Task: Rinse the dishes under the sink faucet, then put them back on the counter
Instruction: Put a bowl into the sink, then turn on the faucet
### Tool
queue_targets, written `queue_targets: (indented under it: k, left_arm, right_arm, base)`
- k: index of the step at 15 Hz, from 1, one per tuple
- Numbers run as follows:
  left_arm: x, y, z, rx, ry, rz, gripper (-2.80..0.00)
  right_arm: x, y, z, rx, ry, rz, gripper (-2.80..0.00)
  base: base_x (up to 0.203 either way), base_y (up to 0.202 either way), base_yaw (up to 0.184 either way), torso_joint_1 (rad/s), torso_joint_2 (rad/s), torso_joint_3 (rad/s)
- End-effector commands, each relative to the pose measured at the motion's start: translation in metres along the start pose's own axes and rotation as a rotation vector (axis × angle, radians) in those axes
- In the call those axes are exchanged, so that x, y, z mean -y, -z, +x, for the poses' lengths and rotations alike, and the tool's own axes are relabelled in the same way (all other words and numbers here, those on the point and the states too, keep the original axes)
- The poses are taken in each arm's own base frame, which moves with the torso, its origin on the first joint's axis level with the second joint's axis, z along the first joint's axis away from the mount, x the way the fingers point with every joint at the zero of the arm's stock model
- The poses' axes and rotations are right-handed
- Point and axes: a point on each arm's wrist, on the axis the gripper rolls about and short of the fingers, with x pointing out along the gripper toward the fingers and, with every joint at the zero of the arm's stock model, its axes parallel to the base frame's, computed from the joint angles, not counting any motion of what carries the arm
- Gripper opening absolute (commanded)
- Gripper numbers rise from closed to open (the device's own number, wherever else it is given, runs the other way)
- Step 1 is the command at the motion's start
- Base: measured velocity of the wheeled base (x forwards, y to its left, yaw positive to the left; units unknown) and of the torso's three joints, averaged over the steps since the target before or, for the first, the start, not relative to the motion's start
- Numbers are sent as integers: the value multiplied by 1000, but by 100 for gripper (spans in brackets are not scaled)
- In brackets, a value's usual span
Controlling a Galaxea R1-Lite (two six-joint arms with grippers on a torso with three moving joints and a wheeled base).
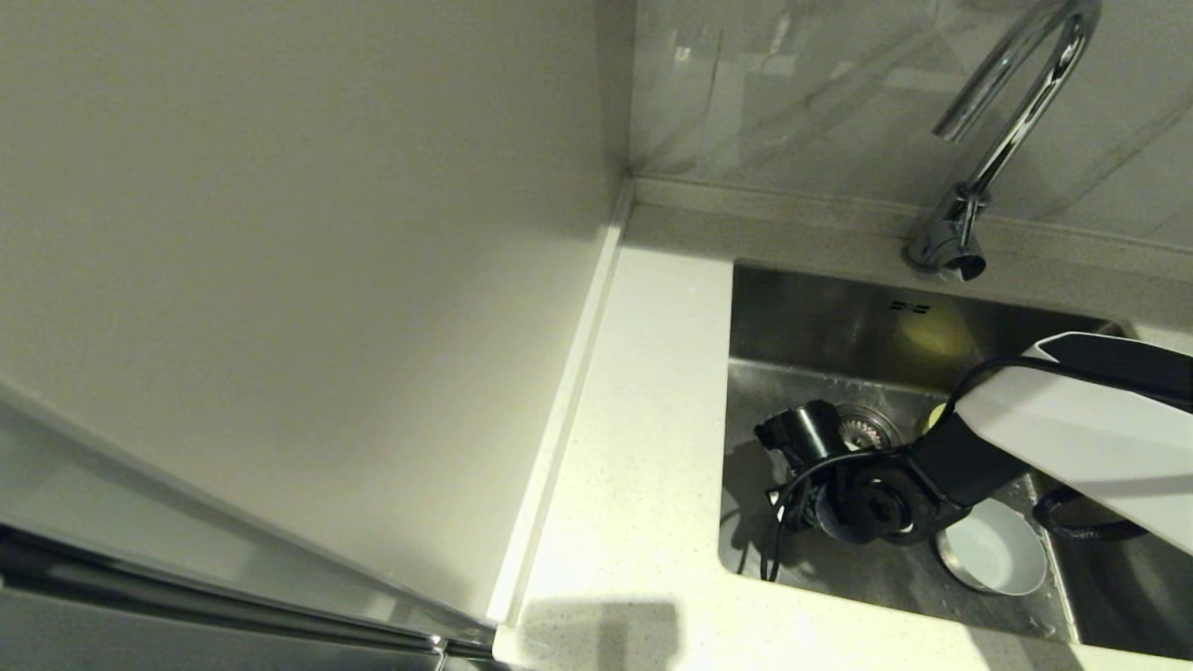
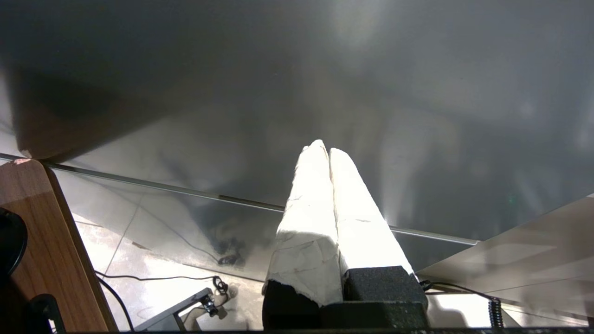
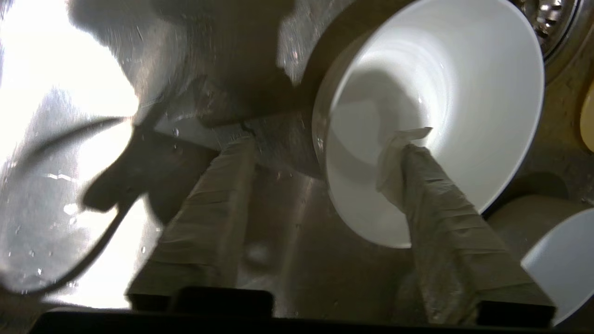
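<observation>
Beige panel fills the left half of the head frame; right of it the counter (image 1: 643, 391) runs down the middle, and the sink (image 1: 802, 317) takes the right side, with the faucet (image 1: 1011, 112) at upper right.

Your left gripper (image 2: 328, 150) is parked away from the sink with its fingers pressed together on nothing.

Your right gripper (image 3: 325, 153) is low in the sink, just left of the drain. Its fingers stand apart across the rim of a tilted white bowl (image 3: 445, 83): one outside, one inside against the wall. They look spread, not pinching, so treat the bowl as not held.

A second bowl (image 1: 995, 552) sits lower right in the basin; a sliver of yellow bowl (image 3: 588, 120) shows at the far right edge.

To grip well, close squarely on the rim before lifting; wet porcelain on a tilt will likely slip. Leave the tilted bowl in the sink and go to the second one.
</observation>
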Motion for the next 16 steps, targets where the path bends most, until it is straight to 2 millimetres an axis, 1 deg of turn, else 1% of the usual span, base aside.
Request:
queue_targets:
  k: [1,3,5,6,9,11,13,14,16]
  left_arm:
    - [0,1,0,-3,0,0,-280]
    - [0,1,0,-3,0,0,-280]
    - [0,1,0,-3,0,0,-280]
    - [0,1,0,-3,0,0,-280]
    - [0,1,0,-2,0,0,-280]
    - [0,1,0,-3,0,0,-280]
    - [0,1,0,-3,0,0,-280]
    - [0,1,0,-2,1,0,-280]
    - [0,1,0,-3,0,0,-280]
  right_arm:
    - [7,-2,-13,17,2,9,0]
    - [17,-2,-30,34,0,32,0]
    - [32,-4,-59,76,-4,74,0]
    - [41,-4,-75,101,-6,96,0]
    - [77,4,-141,209,-17,207,0]
    - [105,18,-190,268,-28,292,0]
    - [128,41,-230,259,-40,384,0]
    - [136,57,-244,204,-40,431,0]
    - [146,82,-262,106,-34,551,0]
  base:
    - [0,0,0,0,0,0]
    - [0,0,0,0,0,0]
    - [0,0,0,0,0,0]
    - [0,0,0,0,0,0]
    - [0,0,0,0,0,0]
    - [0,0,0,0,0,0]
    - [0,0,0,0,0,0]
    - [0,0,0,0,0,0]
    - [0,0,0,0,0,0]
